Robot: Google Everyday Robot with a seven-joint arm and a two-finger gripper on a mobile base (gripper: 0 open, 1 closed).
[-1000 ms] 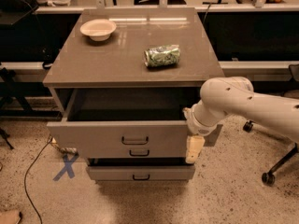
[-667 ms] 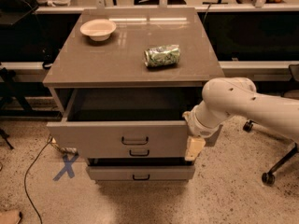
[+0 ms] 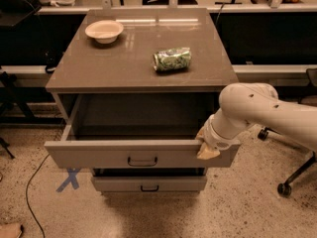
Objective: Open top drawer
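Observation:
The top drawer (image 3: pixel 99 155) of the grey cabinet stands pulled far out, its deep grey interior (image 3: pixel 138 118) in view and bare. Its front has a black bar handle (image 3: pixel 142 161) at centre. My gripper (image 3: pixel 207 150) is at the right end of the drawer front's top edge, touching it, with the white arm (image 3: pixel 257 113) reaching in from the right. A narrower lower drawer (image 3: pixel 148 184) with a small black handle stands partly open beneath it.
On the cabinet top (image 3: pixel 99 68) are a white bowl (image 3: pixel 104 31) at the back left and a green crumpled can (image 3: pixel 172 59) lying on its side at the right. A blue X mark (image 3: pixel 69 179) and a cable are on the floor at left. An office chair base (image 3: pixel 292 177) stands at right.
The top drawer has slid a little further out toward the camera, and its front now hides the middle drawer's handle. My gripper has stayed at the drawer's right end.

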